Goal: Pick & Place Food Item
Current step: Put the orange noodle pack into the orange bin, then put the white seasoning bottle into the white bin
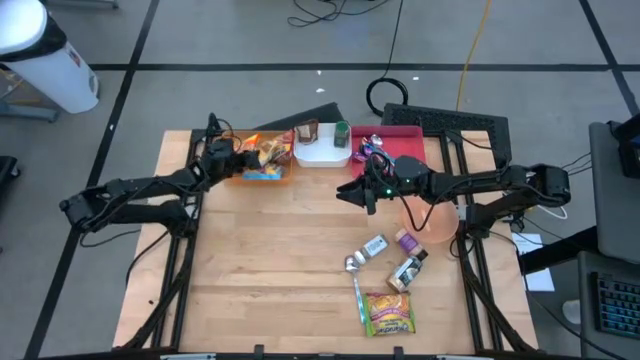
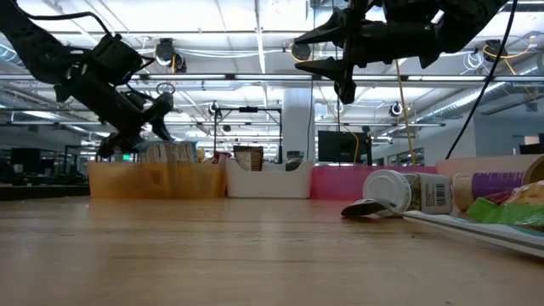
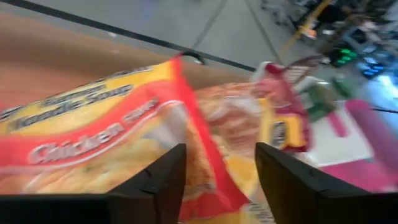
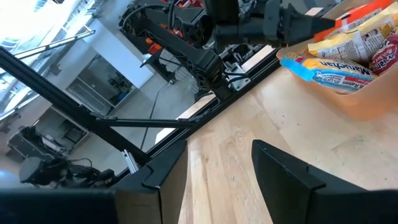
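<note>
An orange bin stands at the table's far left and holds several food packets. A red and yellow chicken noodle soup packet lies on top of them. My left gripper hovers at the bin's left end, slanting down. It is open, with the packet showing in the gap between its fingers. My right gripper hangs open high over the table's middle and holds nothing. In the low view it sits near the top.
A white bin and a pink bin stand to the right of the orange one. A pink bowl sits at the right edge. Near the front right lie small bottles, a spoon and a green packet.
</note>
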You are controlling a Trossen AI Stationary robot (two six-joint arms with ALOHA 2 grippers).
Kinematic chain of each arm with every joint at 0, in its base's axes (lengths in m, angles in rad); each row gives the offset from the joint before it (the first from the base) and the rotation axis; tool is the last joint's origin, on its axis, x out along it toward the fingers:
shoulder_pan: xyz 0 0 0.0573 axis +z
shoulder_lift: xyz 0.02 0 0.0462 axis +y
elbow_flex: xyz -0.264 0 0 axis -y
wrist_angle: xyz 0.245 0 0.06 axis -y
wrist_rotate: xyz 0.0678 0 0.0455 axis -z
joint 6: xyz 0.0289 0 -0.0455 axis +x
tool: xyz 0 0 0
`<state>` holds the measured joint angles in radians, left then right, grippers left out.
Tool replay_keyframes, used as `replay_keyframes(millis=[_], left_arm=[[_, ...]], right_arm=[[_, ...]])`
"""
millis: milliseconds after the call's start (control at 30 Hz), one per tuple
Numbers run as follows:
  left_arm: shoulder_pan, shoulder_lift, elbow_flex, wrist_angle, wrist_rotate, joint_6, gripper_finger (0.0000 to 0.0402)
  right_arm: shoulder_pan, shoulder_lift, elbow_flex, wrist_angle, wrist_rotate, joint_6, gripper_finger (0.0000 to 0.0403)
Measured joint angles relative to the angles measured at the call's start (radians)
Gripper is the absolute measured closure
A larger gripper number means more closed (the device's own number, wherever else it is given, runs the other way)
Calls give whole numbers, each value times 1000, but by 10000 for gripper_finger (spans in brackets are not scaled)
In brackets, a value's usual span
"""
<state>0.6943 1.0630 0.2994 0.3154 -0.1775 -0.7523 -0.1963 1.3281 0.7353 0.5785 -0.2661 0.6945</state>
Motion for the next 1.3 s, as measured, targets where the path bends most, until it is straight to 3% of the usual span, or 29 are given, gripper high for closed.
replay_keyframes(millis=[167,300,667,767,1000,1300], left_arm=[[49,-31,55,14,201,49,166],[65,-63,131,61,339,68,159],[-13,-109,514,4,543,165,158],[-94,-101,635,-131,534,239,158],[-371,-13,849,-403,401,389,158],[-643,141,901,-451,343,377,158]], right_arm=[[1,0,0,1,-1,0,232],[1,0,0,7,-29,1,232],[2,0,0,100,-55,5,232],[2,0,0,167,-54,33,232],[2,0,0,244,-58,19,232],[2,-52,24,284,-143,-12,232]])
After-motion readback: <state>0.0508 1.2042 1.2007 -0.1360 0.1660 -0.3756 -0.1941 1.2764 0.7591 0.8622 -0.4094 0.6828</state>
